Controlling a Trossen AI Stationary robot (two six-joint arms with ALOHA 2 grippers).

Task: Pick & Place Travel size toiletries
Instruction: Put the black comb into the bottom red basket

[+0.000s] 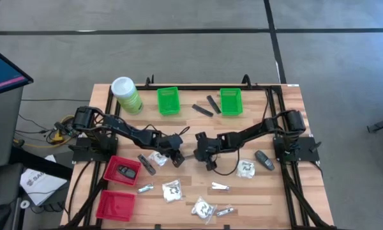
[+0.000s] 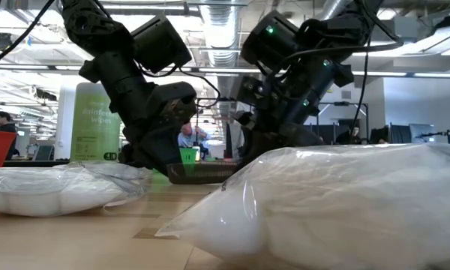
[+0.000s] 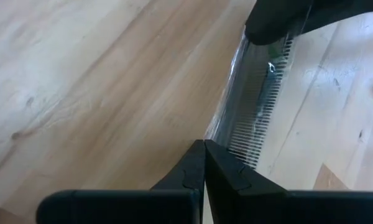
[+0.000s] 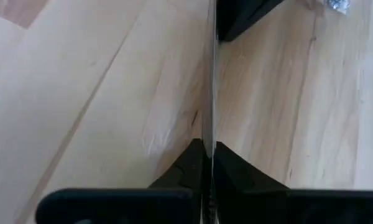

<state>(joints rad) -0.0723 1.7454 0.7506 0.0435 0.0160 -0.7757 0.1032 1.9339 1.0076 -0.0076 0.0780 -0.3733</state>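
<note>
Film (image 3: 255,106), clear and thin with a comb-like toothed strip inside, is what we hold between both arms above the bench (image 1: 255,204): we judge this sachet feather-light, stiff and slippery, best pinched at its flat sealed edges, not mid-span. The left gripper (image 3: 203,149) has its jaws closed on one end, the sachet running straight out ahead of them. The right gripper (image 4: 209,149) has its jaws closed on the opposite edge, seen edge-on (image 4: 210,74) rising from between them. Each gripper's dark jaws sit at its own end of the sachet.
</note>
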